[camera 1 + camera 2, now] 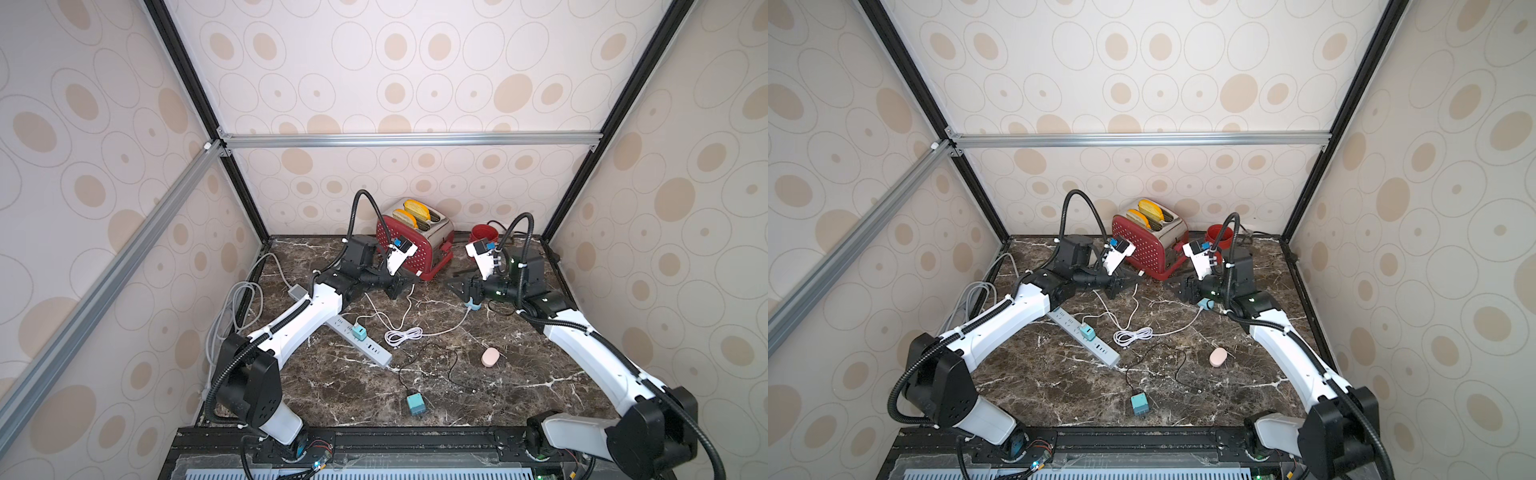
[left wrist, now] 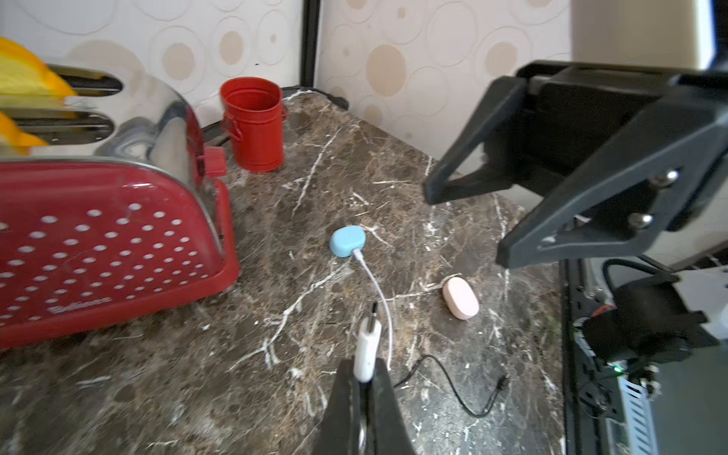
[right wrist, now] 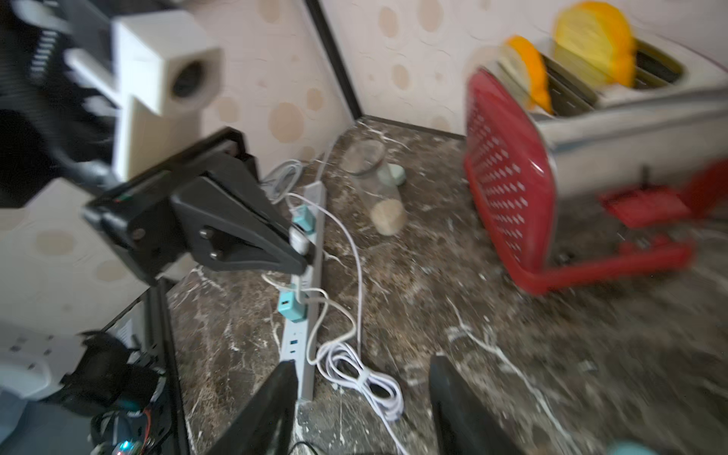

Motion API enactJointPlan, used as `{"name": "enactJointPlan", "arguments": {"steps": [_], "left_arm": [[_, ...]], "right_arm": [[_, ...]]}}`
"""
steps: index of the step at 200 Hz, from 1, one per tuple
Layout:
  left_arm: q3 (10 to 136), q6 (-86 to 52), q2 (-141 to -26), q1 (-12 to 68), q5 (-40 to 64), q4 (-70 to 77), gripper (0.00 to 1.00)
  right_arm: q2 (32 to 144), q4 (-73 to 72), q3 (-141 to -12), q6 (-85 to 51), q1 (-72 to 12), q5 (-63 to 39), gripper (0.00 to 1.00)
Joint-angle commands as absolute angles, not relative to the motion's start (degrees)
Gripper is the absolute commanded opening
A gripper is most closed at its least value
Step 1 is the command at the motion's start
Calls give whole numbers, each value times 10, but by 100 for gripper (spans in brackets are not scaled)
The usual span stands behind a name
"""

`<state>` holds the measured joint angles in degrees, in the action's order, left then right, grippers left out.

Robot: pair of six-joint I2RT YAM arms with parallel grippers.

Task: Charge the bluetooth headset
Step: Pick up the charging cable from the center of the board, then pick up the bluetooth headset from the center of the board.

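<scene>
The blue headset case [image 2: 346, 242] lies on the marble top right of the toaster, with a white cable [image 2: 374, 281] plugged into it. In both top views the case [image 1: 473, 306] [image 1: 1206, 304] sits just below my right gripper [image 1: 455, 281], which stands open above it with nothing between its fingers [image 3: 275, 398]. My left gripper [image 2: 364, 364] is shut on a white cable plug [image 2: 368, 342], held up in front of the toaster with its metal tip pointing toward the case. A pink case [image 1: 490, 357] lies farther forward.
A red toaster [image 1: 413, 245] and a red cup [image 1: 484, 237] stand at the back. A grey power strip [image 1: 365, 343] carries a teal charger [image 1: 359, 332]. A coiled white cable [image 1: 403, 334] lies beside it. A loose teal charger [image 1: 414, 404] with a black cable lies near the front.
</scene>
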<state>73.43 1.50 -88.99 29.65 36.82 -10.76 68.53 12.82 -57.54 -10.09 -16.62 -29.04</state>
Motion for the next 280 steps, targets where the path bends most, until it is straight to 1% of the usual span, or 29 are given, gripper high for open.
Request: {"name": "enactJointPlan", "arguments": {"steps": [1,15,35,43,46,56,73,84,98,118,137,170,204,241,267,280], "left_arm": [[716,42,-862,298,317,-114,0],[705,49,-856,299,311,-114,0],[698,58,-855,301,296,-122,0],[696,58,-857,303,293,-125,0],[695,59,-857,303,293,-126,0],[691,62,-858,306,294,-125,0],[685,67,-860,310,298,-123,0],[683,74,-860,313,302,-125,0],[680,81,-861,318,308,-127,0],[676,87,-861,322,310,-128,0],[671,93,-861,323,309,-130,0],[671,100,-865,324,306,-134,0],[670,106,-863,325,302,-142,0],[665,109,-862,325,283,-140,0],[667,109,-865,325,286,-141,0],[667,109,-866,325,287,-140,0]], "right_arm": [[641,324,-565,-214,-163,-68,59],[614,412,-554,-267,-163,-3,59],[589,498,-532,-326,-163,30,61],[591,528,-528,-340,-164,30,63],[594,538,-527,-344,-149,28,63],[607,567,-527,-358,-142,22,65],[634,587,-522,-370,-134,3,72],[648,586,-512,-380,-120,-15,74],[663,575,-498,-393,-101,-44,74],[688,555,-483,-407,-78,-82,68],[715,534,-480,-420,-74,-104,66],[778,489,-482,-447,-73,-145,67],[807,458,-468,-487,-71,-141,68],[836,435,-463,-502,-64,-132,68],[856,425,-463,-503,-62,-133,66],[861,425,-464,-503,-61,-131,63]]}}
